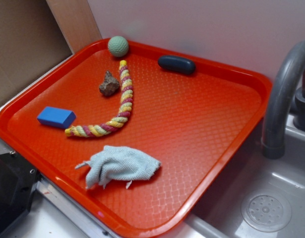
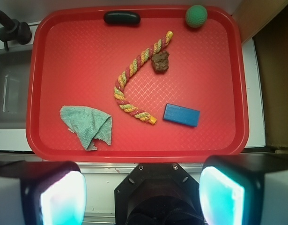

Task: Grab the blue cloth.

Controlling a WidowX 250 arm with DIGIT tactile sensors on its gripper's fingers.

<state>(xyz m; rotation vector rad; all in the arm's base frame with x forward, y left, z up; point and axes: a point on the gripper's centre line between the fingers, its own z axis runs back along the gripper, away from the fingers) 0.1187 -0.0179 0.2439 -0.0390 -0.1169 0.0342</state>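
One crumpled blue cloth lying at the near edge of the red tray, well apart from the rope and blue block, end effector fingers spread apart, empty, hanging above the tray's edge

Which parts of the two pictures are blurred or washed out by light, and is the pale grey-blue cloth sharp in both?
Wrist view: the gripper pads glow washed-out cyan and look blurred; the pale grey-blue woven cloth on the red plastic tray is sharp. Exterior view: the cloth is sharp, with soft shadows.
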